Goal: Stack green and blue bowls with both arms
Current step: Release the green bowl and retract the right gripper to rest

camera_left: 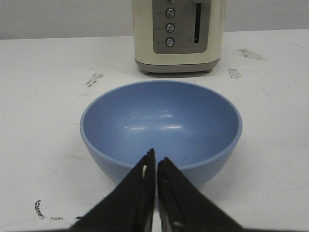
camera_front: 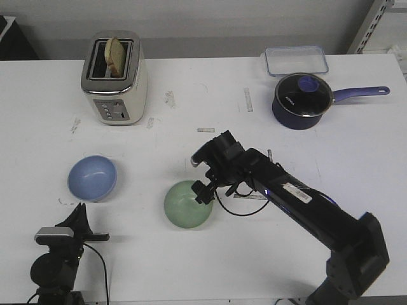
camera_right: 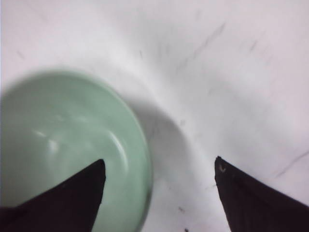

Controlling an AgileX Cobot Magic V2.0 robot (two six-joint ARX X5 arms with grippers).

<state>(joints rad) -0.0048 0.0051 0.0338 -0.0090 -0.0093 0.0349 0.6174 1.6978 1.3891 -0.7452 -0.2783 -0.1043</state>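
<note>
Nearest in the front view, the left gripper [camera_front: 81,219] waits low just short of the blue bowl [camera_front: 92,177], while the right gripper [camera_front: 205,189] reaches over the green bowl [camera_front: 187,204] at mid-desk [camera_front: 191,267]. A white label on the right arm is too small to read.

From the left wrist, that gripper's fingers are pressed together, empty, the blue bowl just beyond, a toaster [camera_left: 178,34] behind with unreadable button marks.

From the right wrist, fingers spread wide straddle the green bowl's rim [camera_right: 140,159]. I'd judge the grasp is not yet made; next, close on the rim.
</note>
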